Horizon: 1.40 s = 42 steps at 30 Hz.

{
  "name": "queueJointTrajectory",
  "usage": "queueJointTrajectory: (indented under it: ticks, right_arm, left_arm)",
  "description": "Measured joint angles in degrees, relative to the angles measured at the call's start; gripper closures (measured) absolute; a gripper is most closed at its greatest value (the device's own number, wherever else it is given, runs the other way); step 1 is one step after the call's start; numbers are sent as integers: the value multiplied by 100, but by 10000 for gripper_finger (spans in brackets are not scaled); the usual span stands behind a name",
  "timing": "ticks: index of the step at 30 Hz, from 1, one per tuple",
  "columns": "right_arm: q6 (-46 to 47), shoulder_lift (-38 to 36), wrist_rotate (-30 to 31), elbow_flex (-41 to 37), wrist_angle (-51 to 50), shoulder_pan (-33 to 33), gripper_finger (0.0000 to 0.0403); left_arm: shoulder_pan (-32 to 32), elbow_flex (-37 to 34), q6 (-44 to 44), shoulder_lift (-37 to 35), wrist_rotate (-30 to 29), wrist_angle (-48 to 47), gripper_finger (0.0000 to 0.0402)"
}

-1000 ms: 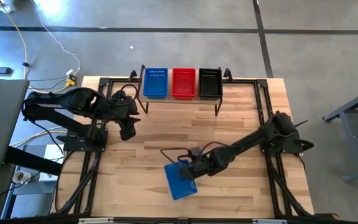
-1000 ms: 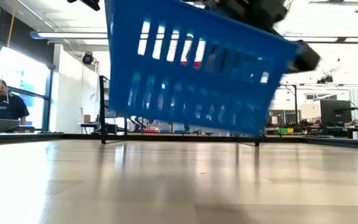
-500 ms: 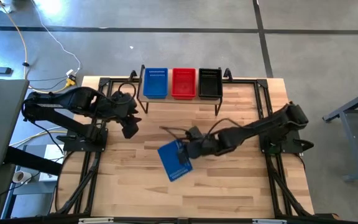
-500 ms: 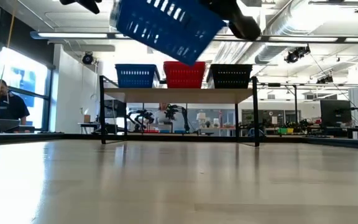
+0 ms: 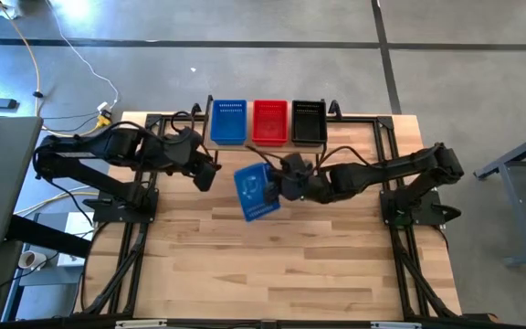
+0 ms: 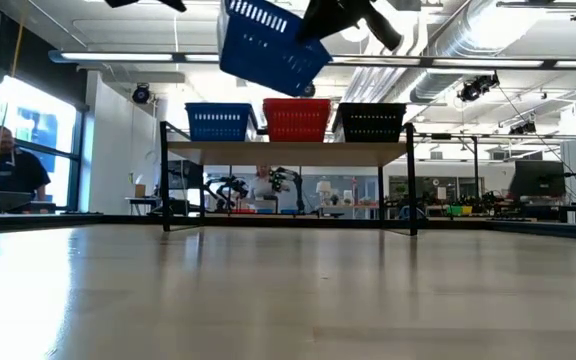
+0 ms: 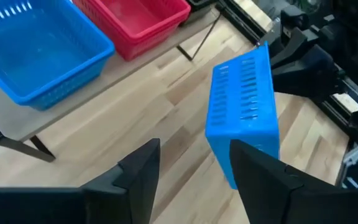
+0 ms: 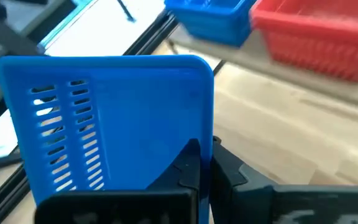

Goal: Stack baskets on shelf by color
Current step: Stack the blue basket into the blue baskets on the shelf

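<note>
— How many baskets, count them off!

— Four that I can see. Two blue, one red, one black. On the shelf [image 5: 268, 146], at twelve o'clock on the table [image 5: 336, 265], sit three in a row: the shelf blue basket [image 5: 228, 122], the red basket [image 5: 269, 122] and the black basket [image 5: 308, 122], side by side and filling the plank edge to edge.

— And the fourth?

— The carried blue basket [image 5: 256, 191] is up in the air, tilted, just on the six o'clock side of the shelf, below the blue and red ones. The right gripper [image 5: 281, 179] has it, fingers pinched tight on its rim, arm reaching in from three o'clock.

— The other arm?

— The left gripper [image 5: 205, 172] hangs at about nine o'clock of that basket, near but apart, its fingers [image 7: 138, 174] partly open with nothing between them.

— Room to move?

— From the table-level camera the carried basket rides higher than the three shelved ones. The whole six o'clock half of the tabletop lies bare, out to the black frame rails at both sides.
</note>
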Motion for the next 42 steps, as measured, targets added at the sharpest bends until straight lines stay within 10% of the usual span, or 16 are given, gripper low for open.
queueJointTrajectory:
  ticks: [15,42]
  right_arm:
    - [-22,0,1360,0,108,-287,403]
    - [-133,0,1095,0,401,-541,403]
  left_arm:
    - [-234,-2,-192,300,-484,557,224]
    - [22,-2,116,1295,-1075,941,225]
